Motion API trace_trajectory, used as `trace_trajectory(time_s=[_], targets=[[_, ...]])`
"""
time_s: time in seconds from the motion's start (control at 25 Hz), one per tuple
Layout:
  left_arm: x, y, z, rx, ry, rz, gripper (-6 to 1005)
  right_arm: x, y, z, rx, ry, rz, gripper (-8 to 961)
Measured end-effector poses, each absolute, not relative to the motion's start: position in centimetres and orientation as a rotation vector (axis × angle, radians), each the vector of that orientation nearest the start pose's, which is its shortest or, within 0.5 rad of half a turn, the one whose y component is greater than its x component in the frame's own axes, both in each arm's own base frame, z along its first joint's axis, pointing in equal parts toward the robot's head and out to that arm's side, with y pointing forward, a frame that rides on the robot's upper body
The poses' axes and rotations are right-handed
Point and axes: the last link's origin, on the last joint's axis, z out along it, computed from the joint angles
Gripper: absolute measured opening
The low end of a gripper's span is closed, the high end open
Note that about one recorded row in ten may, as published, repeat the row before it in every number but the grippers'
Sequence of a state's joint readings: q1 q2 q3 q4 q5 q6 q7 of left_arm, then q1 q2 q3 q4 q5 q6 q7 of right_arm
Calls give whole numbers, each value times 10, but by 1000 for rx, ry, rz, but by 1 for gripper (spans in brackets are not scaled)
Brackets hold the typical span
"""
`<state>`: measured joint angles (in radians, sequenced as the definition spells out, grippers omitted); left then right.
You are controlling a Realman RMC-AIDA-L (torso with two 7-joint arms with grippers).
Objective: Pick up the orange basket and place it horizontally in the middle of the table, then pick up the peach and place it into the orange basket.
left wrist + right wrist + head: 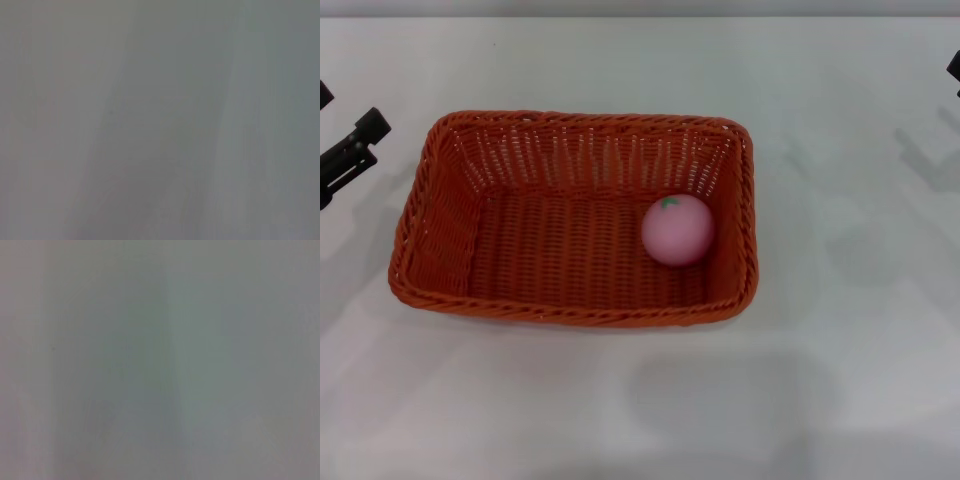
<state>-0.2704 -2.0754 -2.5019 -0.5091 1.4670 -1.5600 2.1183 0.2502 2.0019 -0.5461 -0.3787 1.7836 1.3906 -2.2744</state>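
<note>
At the left edge of the surface (840, 400), in the head view, the left gripper (345, 155) shows as dark fingers (368, 126) reaching in from outside the frame. It hangs clear of the basket's left end and holds nothing. Its fingers are spread wide open, though only part of them is in view.

Next comes the orange basket (440, 250), lying with its long sides running left to right, about midway across the surface and somewhat left of centre. It sits flat on its base, open side up, with the braided rim unbroken all round and the slatted walls sloping inward.

Inside it, the peach (677, 229) rests on the woven floor near the basket's right end, close to the right wall and nearer the far wall than the near one. Its small green stem spot faces up and slightly left.

At the far right corner of the surface, only a small dark piece of the right gripper (954, 68) appears at the frame edge, well apart from the basket; its fingers cannot be made out.

Both wrist views show only plain pale surface, with no object in them.
</note>
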Motion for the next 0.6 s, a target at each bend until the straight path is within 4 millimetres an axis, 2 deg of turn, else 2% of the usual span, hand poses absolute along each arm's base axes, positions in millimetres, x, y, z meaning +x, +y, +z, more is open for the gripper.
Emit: trace_trajectory(time_s=[0.6], targets=[[-321, 277, 39, -2102, -556, -1051, 871, 375, 279, 70, -1853, 603, 817, 784]])
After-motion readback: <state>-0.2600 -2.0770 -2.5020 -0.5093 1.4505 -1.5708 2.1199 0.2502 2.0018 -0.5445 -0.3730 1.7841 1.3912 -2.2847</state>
